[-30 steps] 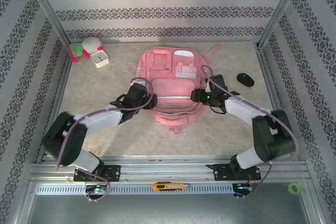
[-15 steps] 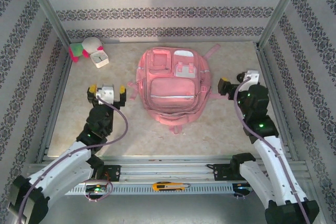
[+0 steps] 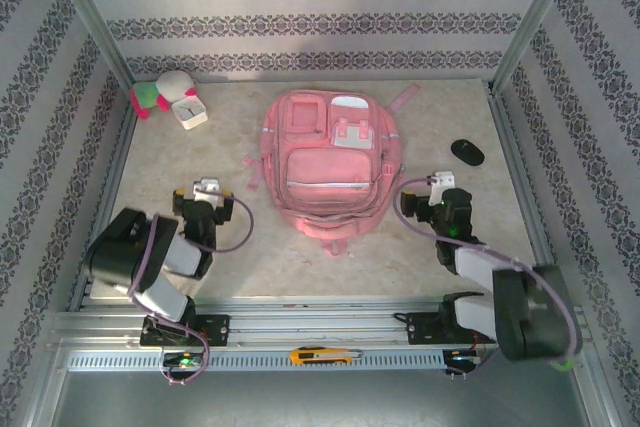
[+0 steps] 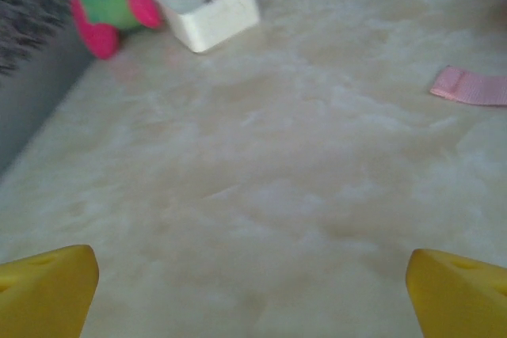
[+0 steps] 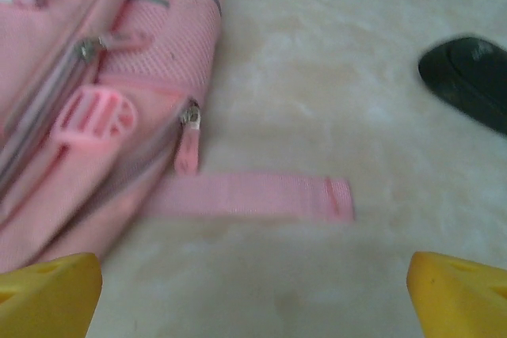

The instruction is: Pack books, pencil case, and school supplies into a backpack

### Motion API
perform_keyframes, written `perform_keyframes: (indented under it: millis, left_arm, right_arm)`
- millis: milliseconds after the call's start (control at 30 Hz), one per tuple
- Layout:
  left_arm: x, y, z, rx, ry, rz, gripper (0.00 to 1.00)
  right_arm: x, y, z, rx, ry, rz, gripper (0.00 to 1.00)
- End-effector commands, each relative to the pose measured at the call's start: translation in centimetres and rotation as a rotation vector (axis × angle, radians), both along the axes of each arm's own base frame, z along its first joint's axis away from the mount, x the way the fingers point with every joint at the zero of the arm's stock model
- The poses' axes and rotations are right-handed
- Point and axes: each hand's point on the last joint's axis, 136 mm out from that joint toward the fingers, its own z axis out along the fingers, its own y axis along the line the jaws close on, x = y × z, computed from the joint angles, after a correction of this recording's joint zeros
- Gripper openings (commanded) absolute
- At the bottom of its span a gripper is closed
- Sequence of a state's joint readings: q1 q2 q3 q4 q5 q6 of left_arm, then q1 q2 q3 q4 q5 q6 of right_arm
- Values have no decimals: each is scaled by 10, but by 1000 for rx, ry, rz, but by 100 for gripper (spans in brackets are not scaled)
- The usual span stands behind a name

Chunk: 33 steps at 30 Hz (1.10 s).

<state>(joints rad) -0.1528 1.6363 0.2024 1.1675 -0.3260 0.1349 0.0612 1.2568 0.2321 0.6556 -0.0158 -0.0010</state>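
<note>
Backpack (image 3: 330,162) lies flat on pale marbled worktop (image 3: 300,252). Walls (image 3: 300,22) carry striped patterned paper. Left end effector (image 3: 205,190) and right end effector (image 3: 440,185): jaws apart, empty.

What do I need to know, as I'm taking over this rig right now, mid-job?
Left gripper: open, empty, over the table, left of the backpack.
Right gripper: open, empty, near the backpack's loose strap on its right side.
Backpack: flat mid-table, zips look shut; contents hidden.
Done: packing looks unfinished.
Left: probably the black mouse, still on the table.
</note>
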Motion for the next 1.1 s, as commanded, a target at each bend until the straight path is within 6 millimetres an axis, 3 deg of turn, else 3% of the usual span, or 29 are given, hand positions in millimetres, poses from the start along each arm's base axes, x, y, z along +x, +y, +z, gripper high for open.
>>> perform_keyframes:
  millis: [0,33,67,167,200,533,800,1067]
  left_arm:
    - [27,17,30,-210,-93,29,99]
    - [33,25,33,-243,-120,37,99]
    - [33,21,33,-245,-126,10,99]
    - [34,21,31,-246,-107,10,99]
    - [34,21,32,-245,-111,7,99]
    - [42,14,28,-245,-62,-31,99]
    - [47,-6,25,-246,-15,-150,99]
    - [47,-6,25,-246,-16,-150,99]
  right_arm:
    - [39,3,43,-22,-210,31,98]
    - [45,2,32,-23,-201,27,98]
    - [52,-3,33,-5,-252,-12,98]
    - [49,-26,21,4,-135,-126,98]
    - [61,-26,31,7,-175,-129,98]
    - [61,-26,29,14,-162,-127,98]
    - [61,-26,28,14,-161,-126,98]
    - [61,-26,29,13,-162,-125,98]
